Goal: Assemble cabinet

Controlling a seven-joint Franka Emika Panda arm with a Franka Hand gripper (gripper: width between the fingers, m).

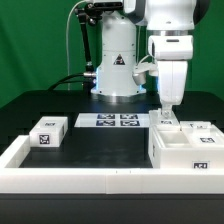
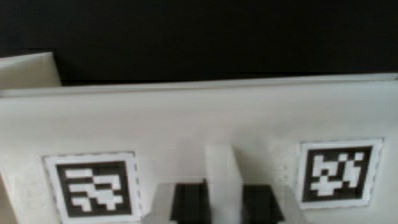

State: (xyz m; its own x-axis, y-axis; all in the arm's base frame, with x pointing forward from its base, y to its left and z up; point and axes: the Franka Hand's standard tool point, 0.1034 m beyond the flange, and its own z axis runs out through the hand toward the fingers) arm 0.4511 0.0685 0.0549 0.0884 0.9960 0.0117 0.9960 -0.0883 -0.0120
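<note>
The cabinet (image 1: 186, 150) is a large white box with black-and-white tags, standing at the exterior view's right near the front. My gripper (image 1: 163, 121) comes straight down onto the handle of a separate white panel at the cabinet's back left. In the wrist view the white panel (image 2: 196, 120) fills the lower part of the frame with two tags on it. My gripper (image 2: 224, 188) has its two dark fingers (image 2: 192, 205) close on either side of the thin upright white handle of the panel. A small white tagged drawer block (image 1: 47, 133) lies at the exterior view's left.
The marker board (image 1: 108, 121) lies flat in front of the robot base. A long low white rail (image 1: 90, 181) runs along the front and up the left side. Another white tagged piece (image 1: 203, 129) sits just behind the cabinet.
</note>
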